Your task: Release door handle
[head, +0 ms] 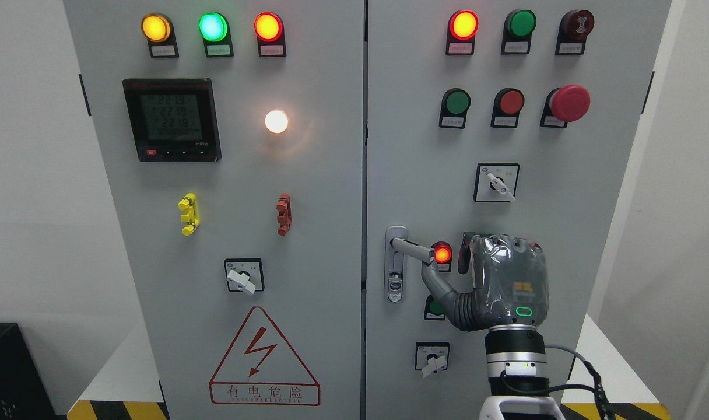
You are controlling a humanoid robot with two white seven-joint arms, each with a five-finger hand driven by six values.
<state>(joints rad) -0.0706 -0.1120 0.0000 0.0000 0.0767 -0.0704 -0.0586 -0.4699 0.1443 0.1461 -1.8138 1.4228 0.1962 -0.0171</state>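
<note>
The silver door handle [410, 249] sits on the left edge of the grey cabinet's right door [564, 221], its lever pointing right from a vertical lock plate [395, 274]. My right hand [474, 265] rises from the bottom edge, right of the middle, with its back toward me. It stands just right of the lever's free end. The thumb [435, 283] spreads out to the left, its tip just under the lever's end, and the other fingers bend loosely toward the door, closing on nothing. The left arm is out of view.
A lit red lamp [442, 255] glows between the lever's end and my hand, and a green button [433, 308] is partly hidden behind the thumb. Rotary switches [431, 357] [496, 182], a red mushroom stop button [570, 103] and the left door [226, 221] with meter and warning sign surround them.
</note>
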